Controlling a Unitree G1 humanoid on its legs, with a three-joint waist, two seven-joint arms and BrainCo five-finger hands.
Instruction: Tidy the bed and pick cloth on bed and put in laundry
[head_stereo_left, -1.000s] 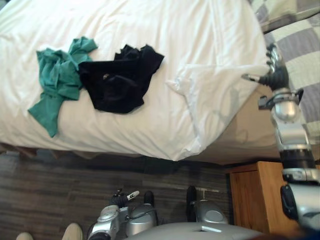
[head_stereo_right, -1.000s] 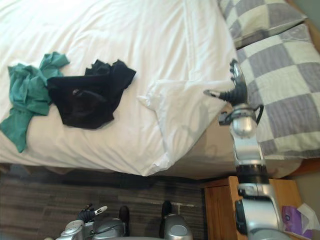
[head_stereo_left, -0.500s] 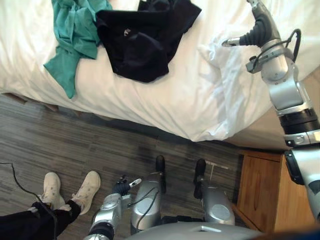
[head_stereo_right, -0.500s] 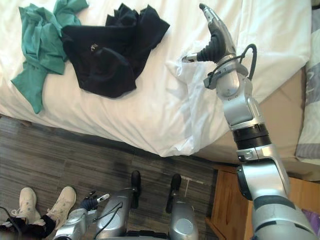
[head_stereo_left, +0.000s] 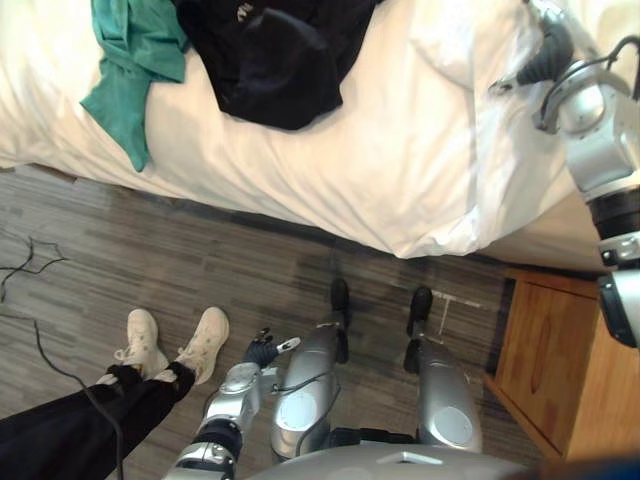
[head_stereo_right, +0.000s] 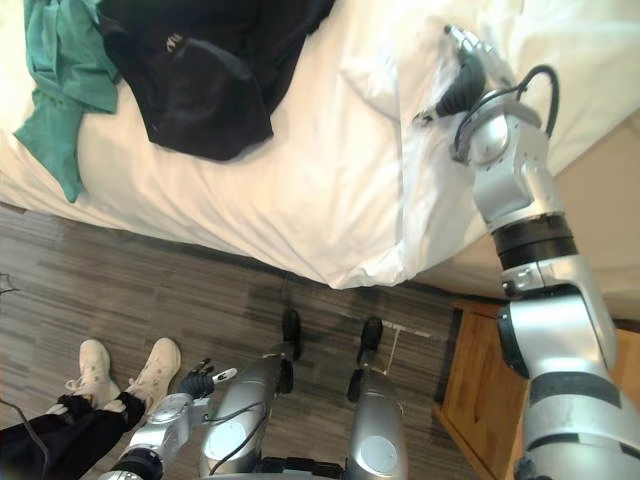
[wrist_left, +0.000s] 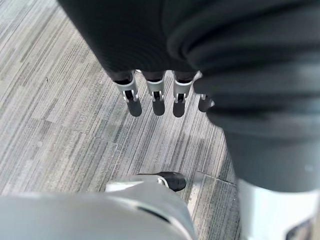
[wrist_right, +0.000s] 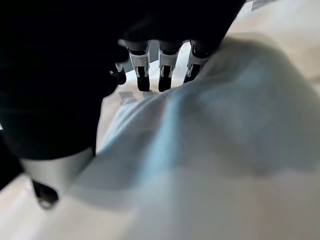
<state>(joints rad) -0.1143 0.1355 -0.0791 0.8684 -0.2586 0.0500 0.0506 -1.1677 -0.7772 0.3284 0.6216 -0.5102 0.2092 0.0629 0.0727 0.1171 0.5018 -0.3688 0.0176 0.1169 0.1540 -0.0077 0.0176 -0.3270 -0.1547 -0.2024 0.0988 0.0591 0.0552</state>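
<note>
A green cloth (head_stereo_left: 135, 50) and a black cloth (head_stereo_left: 275, 55) lie crumpled side by side on the white duvet (head_stereo_left: 380, 170), near the bed's front edge. To their right my right hand (head_stereo_right: 462, 75) is open, its straight fingers (wrist_right: 165, 70) resting over a turned-back fold of the duvet (wrist_right: 225, 140). It is well apart from both cloths. Down by my side, my left hand (head_stereo_left: 262, 350) hangs over the wooden floor. Its fingers (wrist_left: 155, 97) are straight and hold nothing.
A wooden nightstand (head_stereo_left: 560, 370) stands at the lower right, next to the bed. A person's legs in dark trousers and pale shoes (head_stereo_left: 170, 340) stand on the floor at the lower left. Bare mattress (head_stereo_right: 600, 200) shows right of the fold.
The view has swung down, so the floor and the person's legs now show. My right hand has moved left from the bare mattress onto the duvet's turned-back fold.
</note>
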